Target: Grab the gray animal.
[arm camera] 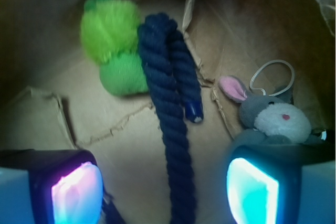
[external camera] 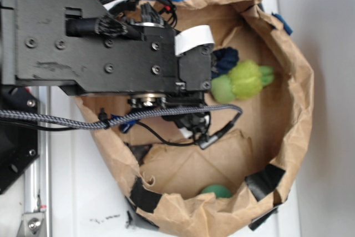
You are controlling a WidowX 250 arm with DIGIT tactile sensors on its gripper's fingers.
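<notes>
In the wrist view the gray animal (arm camera: 273, 119) lies at the right on the paper floor, cream face up, one pink-lined ear to its left and a white ring loop (arm camera: 272, 77) above it. My gripper (arm camera: 165, 192) is open, its glowing pads wide apart. The right finger (arm camera: 252, 192) sits just below and in front of the animal, covering its lower body. The navy rope (arm camera: 176, 129) runs down between the jaws. In the exterior view the arm (external camera: 111, 43) hides the gray animal and the gripper.
A lime-green fuzzy toy (arm camera: 113, 45) lies upper left of the rope, also seen in the exterior view (external camera: 244, 81). Everything sits inside a crumpled brown paper bag (external camera: 294, 98) with black tape patches. A green ball (external camera: 216, 191) lies by the near wall.
</notes>
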